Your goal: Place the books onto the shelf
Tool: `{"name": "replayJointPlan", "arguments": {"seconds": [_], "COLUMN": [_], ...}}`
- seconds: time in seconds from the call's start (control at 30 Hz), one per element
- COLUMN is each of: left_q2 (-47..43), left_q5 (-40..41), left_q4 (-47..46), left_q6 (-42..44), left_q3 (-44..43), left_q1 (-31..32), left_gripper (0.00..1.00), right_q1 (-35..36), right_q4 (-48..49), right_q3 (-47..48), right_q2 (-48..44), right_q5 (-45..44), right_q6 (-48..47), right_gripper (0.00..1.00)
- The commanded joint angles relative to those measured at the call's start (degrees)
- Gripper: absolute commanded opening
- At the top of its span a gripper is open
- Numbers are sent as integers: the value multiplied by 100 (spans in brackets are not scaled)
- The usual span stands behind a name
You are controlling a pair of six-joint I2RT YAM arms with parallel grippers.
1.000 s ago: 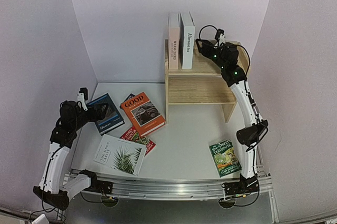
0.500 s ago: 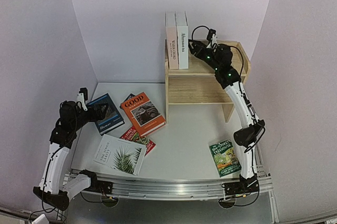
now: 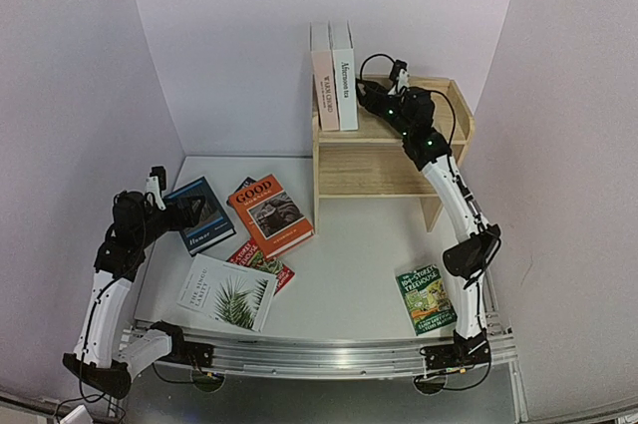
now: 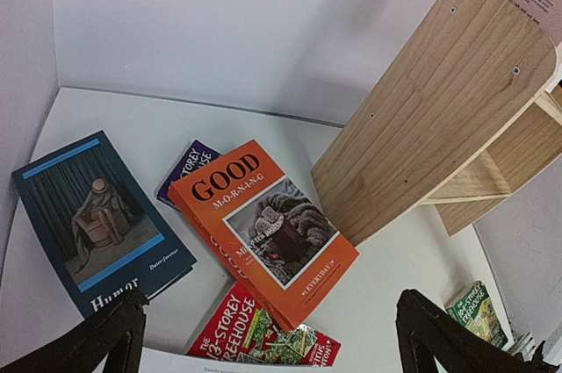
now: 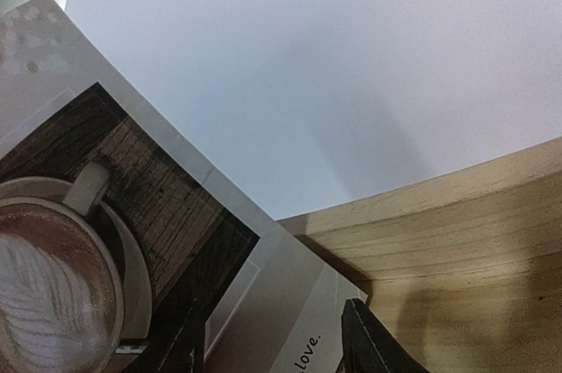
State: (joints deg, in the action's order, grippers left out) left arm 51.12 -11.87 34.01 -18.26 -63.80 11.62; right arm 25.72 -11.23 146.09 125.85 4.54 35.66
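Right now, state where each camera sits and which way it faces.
Top external: above, behind the bases, looking down on shelf and both arms.
Left wrist: low left, facing orange book and shelf side; fingertips at bottom.
Right wrist: at top tier, facing coffee-cover book; fingertips at bottom.
Shared: top and left wrist both show orange book.

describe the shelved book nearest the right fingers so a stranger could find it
Find the wooden shelf at the back wall: two books stand upright on its top tier, left end. It is the right-hand book, by the right fingers. Its white spine reads "Afternoon tea"; the neighbour book's is pale pink.
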Motion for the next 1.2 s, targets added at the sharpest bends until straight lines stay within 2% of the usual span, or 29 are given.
{"name": "replayJointPlan", "arguments": {"seconds": [0.0,0.2,0.43,0.83,1.0,1.17], "left_q2": [-71,-66,-90,-65,77,778], "left_q5": [-58,-79,-62,-87,91,-54], "left_q4": [-137,-131,-104,-104,260,1437], "left_q6": [-36,-37,-28,103,634,1370], "left_q3": [57,40,39,40,-20,-416], "left_q1": [-23,-20,-22,-26,-22,-23], "left_gripper": [100,100,100,100,100,100], "right_q1": [93,91,92,95,92,137], "right_q4": [-81,-81,-72,-81,-81,-228], "right_q3": [-121,-248,-421,-498,-1345,-2650], "right_q2": [-341,-480,-812,-976,-1868,-3079], "right_q5": [-104,-172,-769,-919,-1577,-1849], "right_q6": [-206,-263,-437,-586,-851,-1100], "right_gripper": [52,52,52,52,52,54]}}
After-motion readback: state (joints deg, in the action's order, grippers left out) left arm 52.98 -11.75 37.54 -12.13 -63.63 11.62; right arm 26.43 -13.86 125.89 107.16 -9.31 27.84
